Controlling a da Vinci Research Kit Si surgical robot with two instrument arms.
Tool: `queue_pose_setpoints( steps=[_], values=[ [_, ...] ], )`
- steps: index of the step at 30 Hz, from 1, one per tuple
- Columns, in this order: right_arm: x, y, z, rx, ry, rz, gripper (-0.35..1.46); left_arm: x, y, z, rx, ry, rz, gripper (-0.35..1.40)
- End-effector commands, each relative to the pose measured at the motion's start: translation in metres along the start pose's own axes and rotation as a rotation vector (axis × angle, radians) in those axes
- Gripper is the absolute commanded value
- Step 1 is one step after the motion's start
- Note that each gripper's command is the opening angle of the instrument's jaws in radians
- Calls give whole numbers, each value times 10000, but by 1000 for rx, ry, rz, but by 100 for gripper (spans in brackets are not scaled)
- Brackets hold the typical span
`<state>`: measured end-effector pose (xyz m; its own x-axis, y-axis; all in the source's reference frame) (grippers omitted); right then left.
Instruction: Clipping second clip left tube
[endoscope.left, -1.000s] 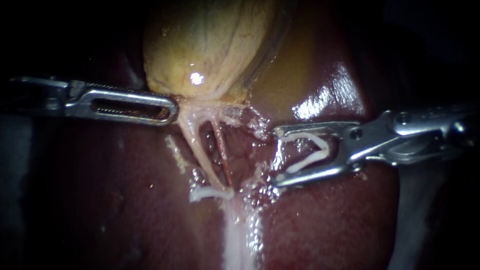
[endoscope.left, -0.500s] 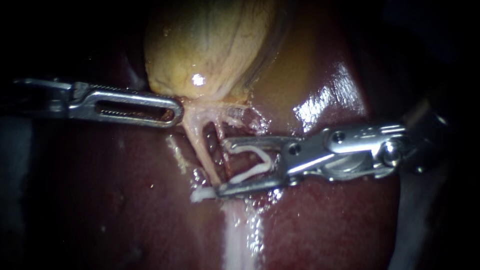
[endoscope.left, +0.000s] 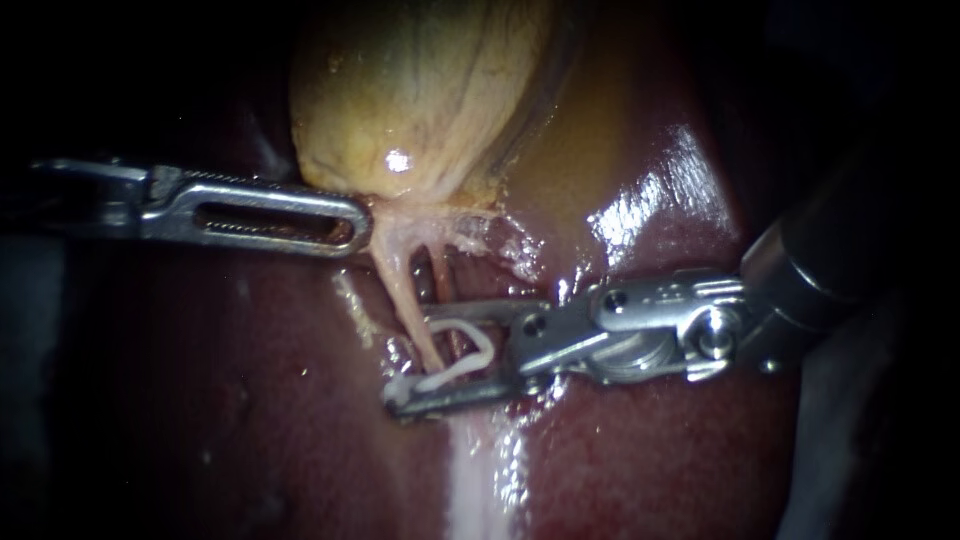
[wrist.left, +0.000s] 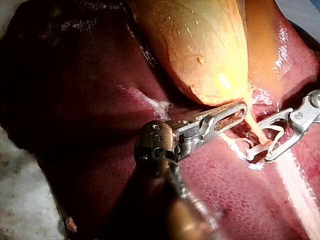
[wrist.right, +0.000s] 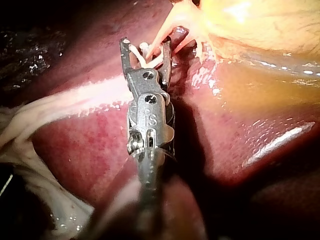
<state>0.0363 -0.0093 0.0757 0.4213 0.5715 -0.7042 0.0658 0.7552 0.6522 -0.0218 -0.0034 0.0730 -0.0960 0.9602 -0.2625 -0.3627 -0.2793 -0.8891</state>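
left tube (endoscope.left: 400, 290): pale, thin, pulled tight, slants down | clip (endoscope.left: 455, 370): white, open V, at tube's low end

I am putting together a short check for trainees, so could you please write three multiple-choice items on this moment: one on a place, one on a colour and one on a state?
1. Where does the left instrument hold? A the lower end of the gallbladder; B a swab; C nothing.
2. What colour is the clip carried by the right instrument? A black; B white; C green.
3. How do the right instrument's jaws stand? A pressed flat together; B apart, holding the clip, with the left tube between them; C apart and empty.

Key: 1 A, pale tissue fans out from its tip just under the gallbladder. 2 B, the clip shows white against the metal. 3 B, a gap shows between the jaws and the tube runs into it in all three views.
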Motion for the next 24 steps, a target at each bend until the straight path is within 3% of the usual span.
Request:
queue_pose_setpoints(
  steps=[1, 14, 22, 24],
  values=[
    [0, 0, 3, -1, 0, -1, 48, 0, 0, 0, 0, 0, 0, -35],
    [-2, 0, 12, 13, 1, 41, 36, 0, 1, 2, -1, -1, 0, -35],
    [-5, 5, 8, 46, -13, 95, -35, 0, 1, 3, -1, -1, 0, -35],
    [-6, 8, 8, 48, -22, 113, -35, 0, 1, 3, -1, -1, 0, -35]
  ],
)
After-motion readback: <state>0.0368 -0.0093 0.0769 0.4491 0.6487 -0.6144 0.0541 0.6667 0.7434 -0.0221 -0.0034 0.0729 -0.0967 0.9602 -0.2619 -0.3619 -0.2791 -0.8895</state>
